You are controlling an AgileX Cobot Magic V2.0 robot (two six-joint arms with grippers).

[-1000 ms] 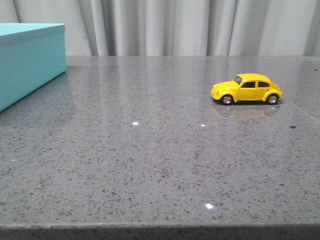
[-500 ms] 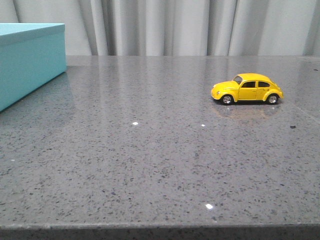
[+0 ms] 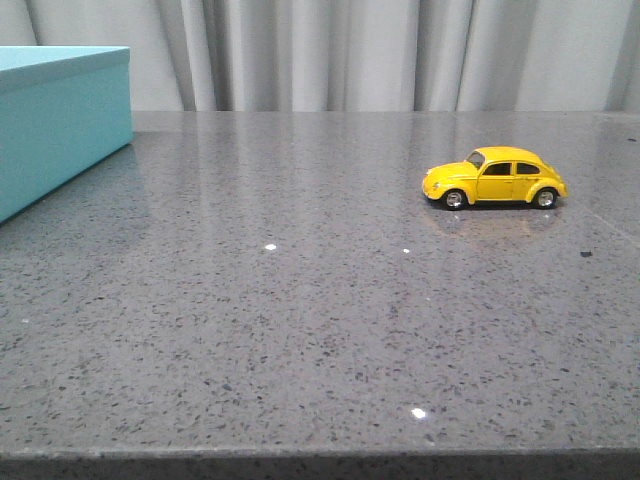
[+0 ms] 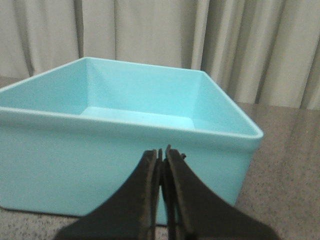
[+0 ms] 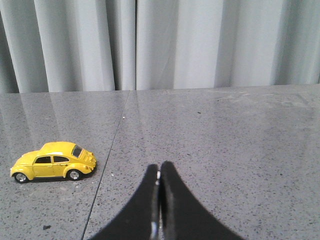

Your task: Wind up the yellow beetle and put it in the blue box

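Observation:
The yellow beetle [image 3: 494, 177] stands on its wheels on the grey table at the right, side-on, its nose to the left. It also shows in the right wrist view [image 5: 53, 160]. The blue box [image 3: 60, 115] stands at the far left, open-topped and empty inside in the left wrist view [image 4: 125, 145]. My left gripper [image 4: 161, 151] is shut and empty, close in front of the box's near wall. My right gripper [image 5: 159, 168] is shut and empty, low over the table, apart from the car. Neither gripper shows in the front view.
The grey speckled table [image 3: 300, 300] has a front edge at the bottom of the front view. A thin seam [image 5: 107, 155] runs across the tabletop between the car and my right gripper. Pale curtains [image 3: 350, 50] hang behind the table.

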